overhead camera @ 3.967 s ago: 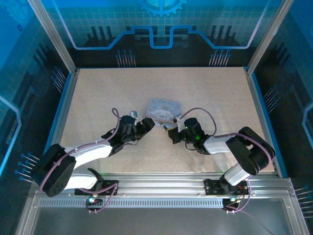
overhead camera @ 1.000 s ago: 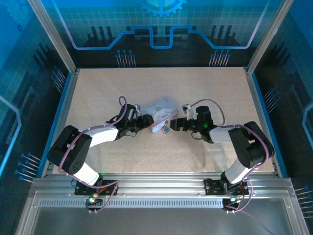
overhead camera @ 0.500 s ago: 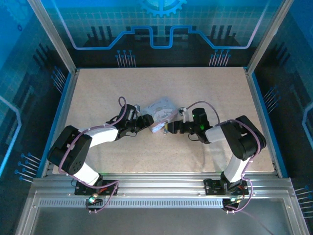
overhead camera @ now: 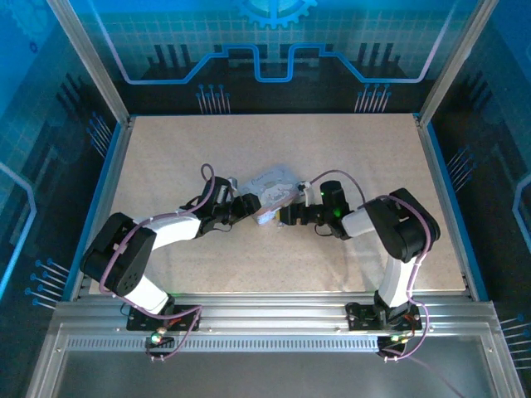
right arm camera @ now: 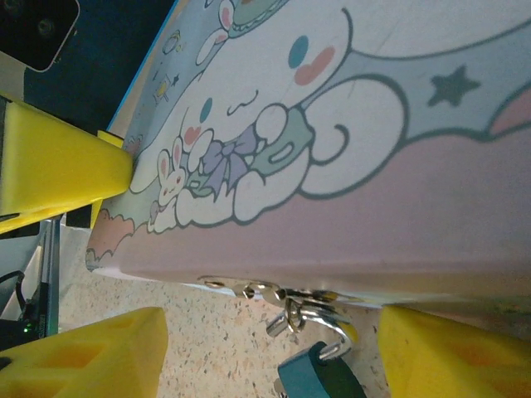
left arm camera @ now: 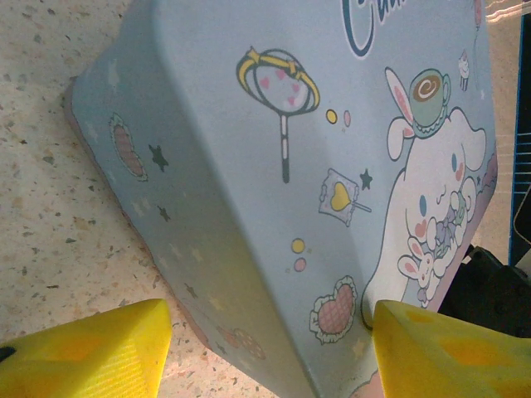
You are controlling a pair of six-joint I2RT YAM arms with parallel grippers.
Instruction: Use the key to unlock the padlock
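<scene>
Centrally, tin between left claw and right claw, padlock at its edge.

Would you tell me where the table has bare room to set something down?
The table is bare from the picture-lidded tin to the back wall, along both sides, and in front between the arms. Crowded: the middle, where the left claw and right claw flank the tin.
</scene>
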